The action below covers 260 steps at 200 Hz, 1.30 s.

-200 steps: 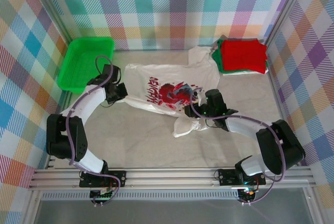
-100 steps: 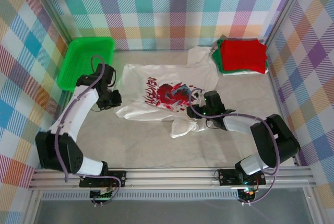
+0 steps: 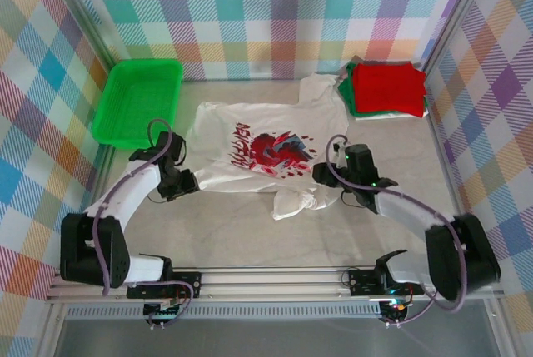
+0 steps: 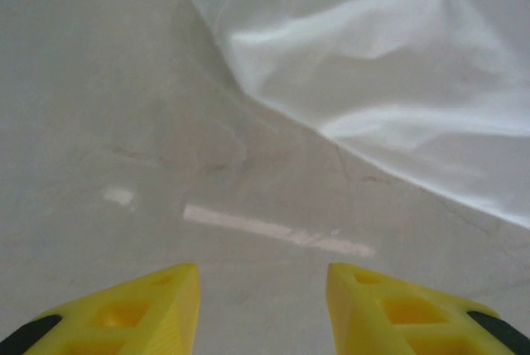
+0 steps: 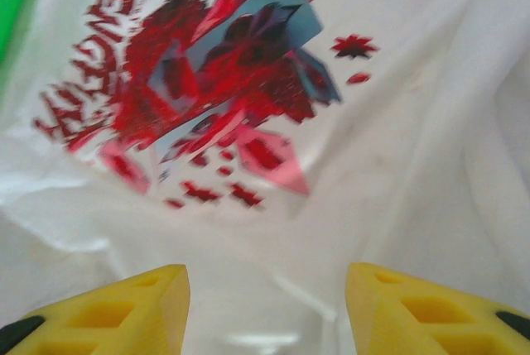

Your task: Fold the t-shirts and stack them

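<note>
The white t-shirt (image 3: 258,153) with the red-and-dark print lies spread on the table, its near right part bunched up. The folded red tee (image 3: 387,86) rests on the green one (image 3: 348,97) at the back right. My left gripper (image 3: 188,181) sits just off the shirt's near left edge. In the left wrist view the left gripper (image 4: 263,305) is open over bare table, the white cloth (image 4: 389,57) ahead of it. My right gripper (image 3: 321,176) is at the shirt's right side. In the right wrist view the right gripper (image 5: 267,305) is open above the cloth, the print (image 5: 207,82) beyond it.
A green plastic tray (image 3: 137,99) stands at the back left, beside the checked wall. Checked walls close in the table on three sides. Bare tabletop (image 3: 250,240) lies between the shirt and the arms' bases.
My left gripper has opened, let go of the shirt's left edge and drawn back toward the near left. The right gripper has shifted right, off the bunched cloth.
</note>
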Available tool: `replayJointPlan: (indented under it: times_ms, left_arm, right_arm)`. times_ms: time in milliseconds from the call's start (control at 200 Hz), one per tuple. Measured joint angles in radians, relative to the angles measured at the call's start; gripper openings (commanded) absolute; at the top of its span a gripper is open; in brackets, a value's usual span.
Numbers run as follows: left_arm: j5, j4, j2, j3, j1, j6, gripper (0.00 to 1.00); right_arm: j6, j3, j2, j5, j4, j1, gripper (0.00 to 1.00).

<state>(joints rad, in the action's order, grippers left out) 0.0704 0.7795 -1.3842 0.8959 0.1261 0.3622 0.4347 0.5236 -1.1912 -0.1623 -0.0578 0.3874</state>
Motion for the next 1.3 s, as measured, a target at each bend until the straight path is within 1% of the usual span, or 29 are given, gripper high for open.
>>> replayJointPlan:
  times_ms: [50, 150, 255, 340, 375, 440, 530, 580, 645, 755, 830, 890, 915, 945, 980, 1015, 1055, 1115, 1225, 1260, 1300]
  left_arm:
    - [0.022, -0.049, -0.022, -0.006, 0.001, 0.004, 0.39]
    - [0.052, -0.124, -0.029, -0.021, 0.038, 0.006, 0.39]
    - [0.084, -0.201, -0.027, -0.029, 0.155, -0.008, 0.39]
    - [0.135, -0.288, -0.013, -0.061, 0.24, -0.019, 0.42]
    - [0.161, -0.33, -0.006, -0.081, 0.277, -0.022, 0.46]
    - [0.2, -0.394, -0.002, -0.106, 0.346, -0.04, 0.48]
    - [0.229, -0.464, -0.016, -0.108, 0.46, -0.088, 0.51]
    - [0.245, -0.5, -0.033, -0.108, 0.523, -0.119, 0.51]
    - [0.272, -0.546, -0.065, -0.109, 0.59, -0.158, 0.56]
    - [0.296, -0.605, -0.129, -0.114, 0.669, -0.224, 0.62]
    - [0.295, -0.629, -0.181, -0.114, 0.7, -0.262, 0.64]
    - [0.288, -0.652, -0.223, -0.114, 0.711, -0.286, 0.64]
    - [0.284, -0.658, -0.236, -0.113, 0.714, -0.294, 0.62]
    - [0.276, -0.666, -0.248, -0.112, 0.715, -0.303, 0.57]
    - [0.273, -0.666, -0.252, -0.106, 0.714, -0.307, 0.44]
    - [0.261, -0.681, -0.255, -0.103, 0.715, -0.315, 0.36]
    - [0.248, -0.699, -0.267, -0.093, 0.716, -0.325, 0.32]
    - [0.23, -0.723, -0.282, -0.078, 0.716, -0.331, 0.21]
    - [0.209, -0.751, -0.282, -0.062, 0.716, -0.32, 0.07]
    - [0.2, -0.758, -0.28, -0.059, 0.716, -0.312, 0.0]
    - [0.192, -0.758, -0.276, -0.055, 0.716, -0.299, 0.0]
  right_arm:
    - [0.01, -0.018, 0.029, -0.042, 0.021, 0.003, 0.53]
    - [0.026, -0.055, 0.035, -0.113, 0.043, 0.023, 0.53]
    - [0.042, -0.101, 0.011, -0.171, 0.043, 0.047, 0.54]
    - [0.049, -0.105, -0.057, -0.189, 0.034, 0.066, 0.55]
    - [0.049, -0.103, -0.087, -0.192, 0.027, 0.072, 0.51]
    - [0.05, -0.097, -0.138, -0.192, 0.017, 0.078, 0.44]
    - [0.055, -0.074, -0.174, -0.192, -0.007, 0.079, 0.24]
    - [0.057, -0.068, -0.183, -0.187, -0.018, 0.079, 0.18]
    - [0.065, -0.061, -0.184, -0.187, -0.021, 0.079, 0.16]
    - [0.077, -0.033, -0.181, -0.181, -0.006, 0.079, 0.16]
    - [0.087, -0.01, -0.161, -0.179, 0.017, 0.079, 0.15]
    - [0.101, 0.003, -0.134, -0.174, 0.035, 0.079, 0.15]
    - [0.106, 0.008, -0.123, -0.171, 0.045, 0.079, 0.15]
    - [0.112, 0.016, -0.111, -0.169, 0.055, 0.079, 0.16]
    - [0.12, 0.025, -0.099, -0.166, 0.069, 0.079, 0.19]
    - [0.127, 0.034, -0.092, -0.163, 0.082, 0.079, 0.21]
    - [0.133, 0.042, -0.087, -0.161, 0.094, 0.079, 0.2]
    - [0.138, 0.055, -0.085, -0.149, 0.119, 0.079, 0.21]
    - [0.143, 0.068, -0.079, -0.12, 0.169, 0.077, 0.3]
    - [0.145, 0.07, -0.075, -0.111, 0.18, 0.076, 0.32]
    - [0.15, 0.074, -0.069, -0.101, 0.196, 0.073, 0.33]
